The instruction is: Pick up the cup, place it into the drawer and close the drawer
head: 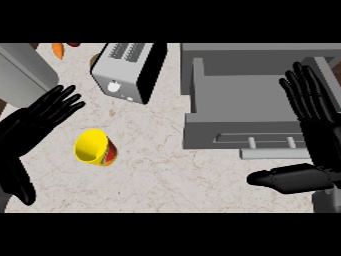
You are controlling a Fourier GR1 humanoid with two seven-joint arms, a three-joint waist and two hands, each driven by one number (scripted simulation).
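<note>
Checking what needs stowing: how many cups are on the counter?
1. The yellow cup stands upright on the counter, left of the open drawer and below the toaster. None other shows.

The pale marbled bench (154,165) carries a yellow cup (94,147) standing upright, a silver toaster (129,70) behind it, an orange item (57,49) (partly cut off) and a grey open drawer unit (261,95).

Even, bright, diffuse light; soft faint shadows on pale surface (151,170); no glare, no edge distortion.
</note>
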